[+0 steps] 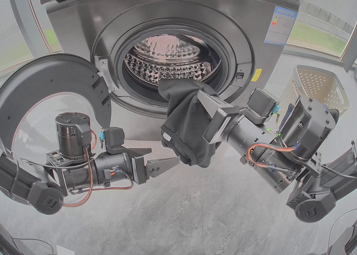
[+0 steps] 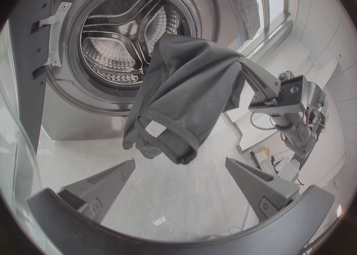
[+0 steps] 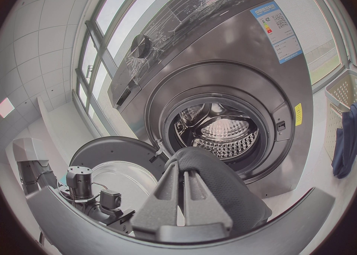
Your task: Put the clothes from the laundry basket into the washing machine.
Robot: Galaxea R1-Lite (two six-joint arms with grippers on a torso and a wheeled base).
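Right jaws pinch limp dark garment [image 1: 186, 125] before dimpled steel drum [image 1: 167, 66].

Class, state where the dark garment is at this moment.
In the head view, the dark garment hangs mid-frame from the right tool, just before the open washing machine.

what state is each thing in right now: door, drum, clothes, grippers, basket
washing machine door: swung fully open
drum: no clothes visible inside
right gripper: shut on the dark garment
dark garment: hanging at the drum opening, not yet inside
left gripper: open, holding nothing, below the garment
laundry basket: standing beside the machine, blue cloth hanging over its rim
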